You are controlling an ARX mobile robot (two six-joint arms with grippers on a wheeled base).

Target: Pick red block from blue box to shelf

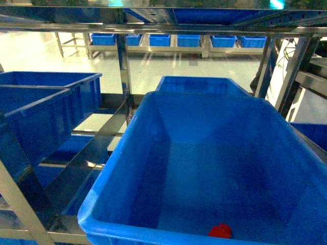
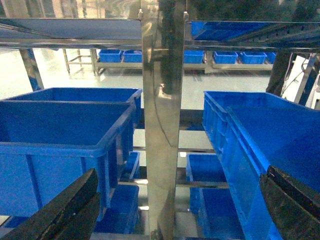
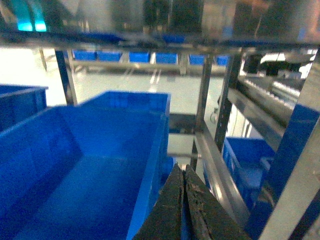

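The red block [image 1: 220,230] lies on the floor of the big blue box [image 1: 134,133], close to its near wall. That box rests on a tier of the steel shelf [image 1: 122,66]. Neither gripper shows in the head view. In the left wrist view my left gripper [image 2: 182,171] is open and empty, its dark fingers [image 2: 70,210] wide apart in front of a shelf upright [image 2: 160,125]. My right gripper [image 3: 181,169] is open and empty, beside the right rim of the blue box [image 3: 150,165]. No block shows in either wrist view.
Other blue crates [image 1: 46,107] sit on the shelf to the left, one [image 1: 199,84] stands behind the box, and more [image 2: 210,210] lie on lower tiers. A slanted steel rail [image 3: 220,170] runs to the right of the box. A far rack holds a row of crates [image 1: 179,40].
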